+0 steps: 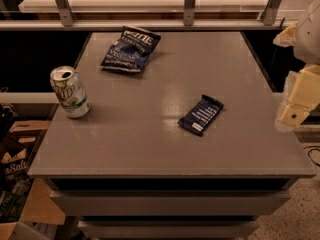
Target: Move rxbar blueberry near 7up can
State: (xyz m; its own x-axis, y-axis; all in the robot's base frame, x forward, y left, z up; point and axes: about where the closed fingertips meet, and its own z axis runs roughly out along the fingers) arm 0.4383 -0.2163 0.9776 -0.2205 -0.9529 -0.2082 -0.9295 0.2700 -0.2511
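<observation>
The rxbar blueberry (201, 115) is a small flat dark navy bar with white lettering, lying diagonally right of the middle of the grey table (150, 149). The 7up can (69, 91) stands upright near the table's left edge, silver top open, white and green label. My gripper (298, 101) is at the right edge of the view, cream-coloured, beyond the table's right side and well to the right of the bar, holding nothing that I can see.
A crinkled dark blue chip bag (131, 49) lies at the back of the table, left of centre. Cardboard boxes (17, 159) sit on the floor to the left. A railing (150, 24) runs behind the table.
</observation>
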